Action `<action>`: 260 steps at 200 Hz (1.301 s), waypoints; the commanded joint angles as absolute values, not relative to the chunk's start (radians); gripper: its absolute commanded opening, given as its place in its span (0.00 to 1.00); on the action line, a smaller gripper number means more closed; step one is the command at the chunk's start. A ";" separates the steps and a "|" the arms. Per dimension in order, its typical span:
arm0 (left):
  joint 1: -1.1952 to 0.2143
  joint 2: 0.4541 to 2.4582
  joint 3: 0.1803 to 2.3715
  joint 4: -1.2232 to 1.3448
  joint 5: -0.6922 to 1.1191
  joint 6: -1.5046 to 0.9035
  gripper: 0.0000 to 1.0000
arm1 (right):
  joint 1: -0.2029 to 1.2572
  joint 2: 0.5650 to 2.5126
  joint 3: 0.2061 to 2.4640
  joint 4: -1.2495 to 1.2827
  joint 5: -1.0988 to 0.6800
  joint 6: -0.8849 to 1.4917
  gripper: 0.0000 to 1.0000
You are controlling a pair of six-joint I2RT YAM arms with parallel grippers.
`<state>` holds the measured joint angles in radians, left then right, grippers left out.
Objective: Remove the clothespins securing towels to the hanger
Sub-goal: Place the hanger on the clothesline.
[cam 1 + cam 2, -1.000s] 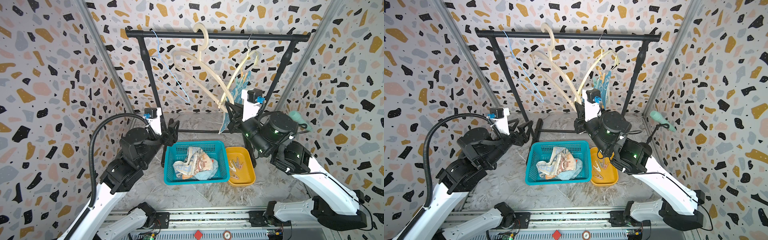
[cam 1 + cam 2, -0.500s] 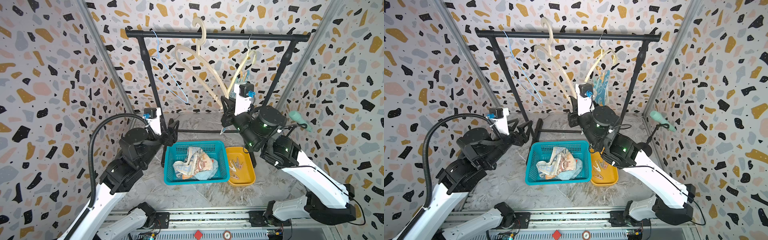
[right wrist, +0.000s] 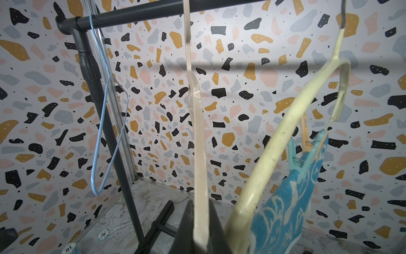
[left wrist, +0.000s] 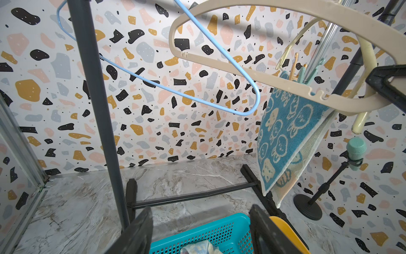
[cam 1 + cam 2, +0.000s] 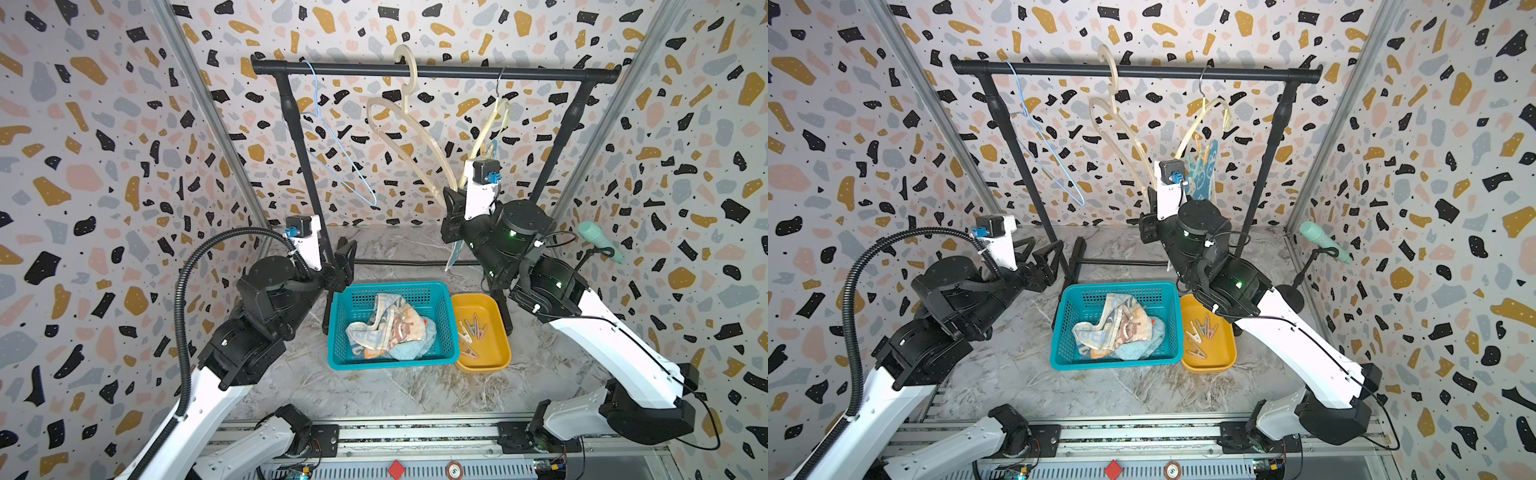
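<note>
In both top views the right gripper point(image 5: 449, 210), right of centre, is pressed together on the low end of the beige hanger point(image 5: 435, 147). It is probably drawing that hanger aside so the cream hanger point(image 5: 483, 145) behind it can be reached. The left gripper point(image 5: 345, 262), left of centre, hangs spread and empty beside the post point(image 5: 302, 166), seemingly idle. At lower centre, the basket point(image 5: 390, 363) holds two loose towels point(image 5: 386, 328). The tray point(image 5: 496, 332) at its right side holds several freed pegs point(image 5: 471, 332).

In the left wrist view, the teal towel point(image 4: 283, 132) hangs from the cream hanger, with a mint peg point(image 4: 302, 73) at its upper edge.

In the right wrist view, the jaws pinch the beige hanger's flat arm. Beside it, the mint peg and a peach peg point(image 3: 305, 132) pin the teal towel, so these two look like the last to remove.
</note>
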<state>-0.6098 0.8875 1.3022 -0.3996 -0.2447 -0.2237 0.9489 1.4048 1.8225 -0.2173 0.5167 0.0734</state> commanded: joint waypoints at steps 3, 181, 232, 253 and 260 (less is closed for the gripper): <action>-0.604 0.886 1.300 -0.380 -0.249 -0.212 0.70 | 0.945 1.392 1.855 -0.207 0.486 0.103 0.00; -0.604 0.917 1.322 -0.375 -0.258 -0.213 0.70 | 1.016 1.209 1.615 -0.181 0.398 0.165 0.57; -0.604 0.948 1.341 -0.362 -0.250 -0.222 0.69 | 1.037 1.102 1.517 -0.188 0.378 0.185 0.65; -0.604 0.958 1.344 -0.357 -0.249 -0.227 0.70 | 1.042 1.062 1.494 -0.205 0.357 0.194 0.66; -0.604 0.959 1.345 -0.356 -0.248 -0.229 0.70 | 1.042 1.046 1.485 -0.206 0.347 0.198 0.67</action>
<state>-0.6098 0.9565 1.3090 -0.3985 -0.2459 -0.2237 1.0351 1.1015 1.4986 -0.2104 0.3771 0.1783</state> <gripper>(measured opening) 0.694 0.661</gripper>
